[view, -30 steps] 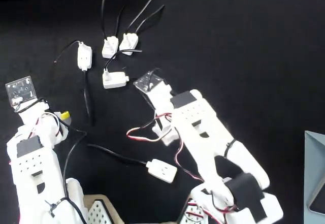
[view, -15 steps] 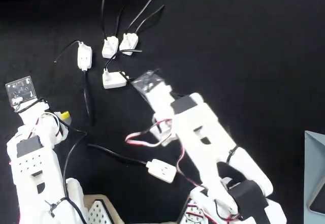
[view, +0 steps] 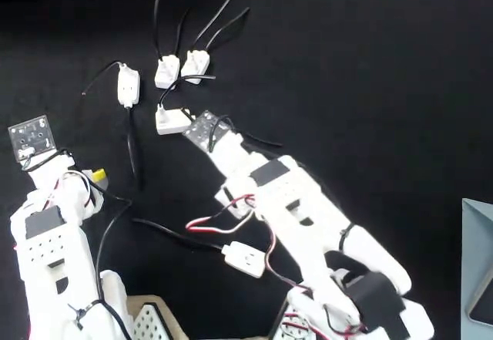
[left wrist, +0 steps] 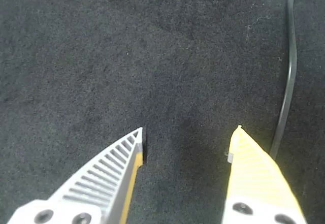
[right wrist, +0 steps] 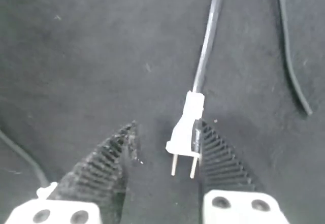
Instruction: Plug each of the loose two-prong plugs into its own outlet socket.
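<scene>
Black cloth [view: 400, 85] covers the table, so the white parts stand out. The right claw [right wrist: 167, 127] hangs low over a plug [right wrist: 185, 132], its jaws spread and not yet closed. The plug lies flat between them, touching 1 finger [right wrist: 218, 153], with its 2 prongs aimed back toward the wrist and its cord [right wrist: 207, 41] trailing away. That straddle looks chosen so a squeeze would catch the plug body across its sides (my reading, not something seen). From above, the right arm [view: 308, 217] lies stretched toward the table's middle, its end just beside a white block [view: 173, 119]. A socket [view: 246, 257] on a black lead [view: 177, 236] rests near that arm's base, well apart from the plug. The left claw [left wrist: 190, 130] is also spread, holding nothing, over bare cloth beside a black cable [left wrist: 288, 82], seemingly parked clear of the work.
</scene>
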You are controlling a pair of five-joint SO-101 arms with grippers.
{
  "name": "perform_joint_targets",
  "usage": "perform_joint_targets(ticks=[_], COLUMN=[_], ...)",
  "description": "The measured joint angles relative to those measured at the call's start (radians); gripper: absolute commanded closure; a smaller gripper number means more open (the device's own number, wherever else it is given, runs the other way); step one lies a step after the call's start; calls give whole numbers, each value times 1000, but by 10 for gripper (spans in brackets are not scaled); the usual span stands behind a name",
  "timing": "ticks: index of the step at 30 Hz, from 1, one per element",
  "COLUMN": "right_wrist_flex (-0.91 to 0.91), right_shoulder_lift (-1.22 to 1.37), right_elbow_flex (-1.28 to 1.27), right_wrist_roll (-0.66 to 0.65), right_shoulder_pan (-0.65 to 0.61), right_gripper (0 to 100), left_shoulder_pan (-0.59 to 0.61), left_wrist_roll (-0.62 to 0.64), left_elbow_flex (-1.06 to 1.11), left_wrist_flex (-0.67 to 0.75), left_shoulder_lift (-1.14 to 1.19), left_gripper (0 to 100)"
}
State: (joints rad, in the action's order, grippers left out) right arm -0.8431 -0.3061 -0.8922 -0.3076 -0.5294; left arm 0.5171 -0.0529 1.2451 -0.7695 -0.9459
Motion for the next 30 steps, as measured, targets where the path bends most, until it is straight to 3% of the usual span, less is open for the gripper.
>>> perform_joint_targets(ticks=[12, 21, 30], right_wrist_flex=[60, 71, 0], right_shoulder_lift=[272, 296, 253], right_elbow_flex=[95, 112, 127], right_wrist_roll=[-5, -64, -100], right_shoulder_pan=[52, 166, 212], right_gripper=[833, 988, 987], left_shoulder_pan=[0, 0, -2], left_wrist_roll=[0, 0, 0], left_elbow_flex=[0, 0, 0], left_wrist_flex=[0, 0, 0], left_shoulder_lift=[0, 0, 0], left_gripper=[729, 729, 729])
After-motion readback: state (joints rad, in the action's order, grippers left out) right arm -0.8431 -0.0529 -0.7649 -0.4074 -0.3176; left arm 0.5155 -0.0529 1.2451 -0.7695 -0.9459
